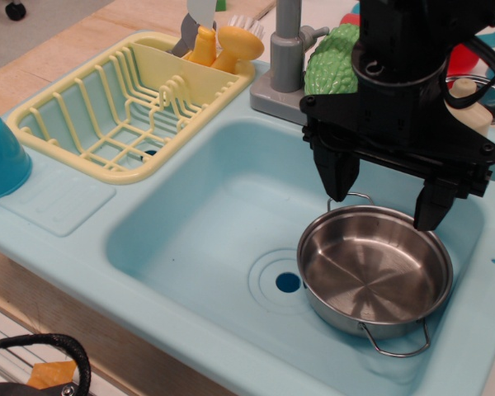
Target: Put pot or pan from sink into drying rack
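Note:
A shallow shiny steel pan (373,268) with two wire loop handles sits upright in the right part of the light-blue sink (206,214), beside the round drain hole (288,282). My black gripper (388,198) hangs open just above the pan's far rim, one finger (341,173) left of the far handle and the other finger (435,202) over the rim's right side. It holds nothing. The pale yellow drying rack (124,107) stands at the back left of the sink, its ribbed slots empty.
The rack's end compartment holds yellow utensils and a brush (223,45). A grey faucet (286,58) and a green toy vegetable (332,62) stand behind the sink. A blue bowl (0,157) sits at the left edge. Colourful dishes (478,66) lie at the back right.

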`<state>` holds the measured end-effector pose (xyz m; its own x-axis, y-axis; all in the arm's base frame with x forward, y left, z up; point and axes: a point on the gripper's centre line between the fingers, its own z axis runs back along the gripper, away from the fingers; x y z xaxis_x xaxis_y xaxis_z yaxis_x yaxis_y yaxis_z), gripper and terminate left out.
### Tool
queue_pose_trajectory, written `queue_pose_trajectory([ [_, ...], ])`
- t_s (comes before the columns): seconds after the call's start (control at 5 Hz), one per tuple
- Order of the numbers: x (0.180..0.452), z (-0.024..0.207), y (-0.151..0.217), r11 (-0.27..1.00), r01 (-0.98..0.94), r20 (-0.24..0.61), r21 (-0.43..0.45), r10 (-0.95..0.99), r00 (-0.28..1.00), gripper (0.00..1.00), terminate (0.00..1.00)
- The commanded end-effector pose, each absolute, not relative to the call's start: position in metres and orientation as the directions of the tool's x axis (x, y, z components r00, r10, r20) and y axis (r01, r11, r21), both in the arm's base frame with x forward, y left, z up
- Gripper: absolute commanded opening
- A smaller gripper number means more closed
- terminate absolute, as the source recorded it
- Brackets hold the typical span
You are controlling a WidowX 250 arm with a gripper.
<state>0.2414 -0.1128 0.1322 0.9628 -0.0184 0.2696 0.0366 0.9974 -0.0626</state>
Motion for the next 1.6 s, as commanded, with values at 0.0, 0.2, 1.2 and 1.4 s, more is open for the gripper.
queue_pose_trajectory([
  [0.0,0.241,0.132,-0.113,0.997,0.037,0.270,-0.063,-0.018,0.963,1.00,0.00],
  [0.2,0.230,0.127,-0.107,0.997,-0.061,0.224,-0.052,0.072,0.972,1.00,0.00],
  [1.2,0.232,0.085,-0.074,0.985,-0.153,0.076,-0.084,0.160,0.984,1.00,0.00],
  [1.4,0.231,0.076,-0.071,0.983,-0.155,0.064,-0.103,0.162,0.985,1.00,0.00],
])
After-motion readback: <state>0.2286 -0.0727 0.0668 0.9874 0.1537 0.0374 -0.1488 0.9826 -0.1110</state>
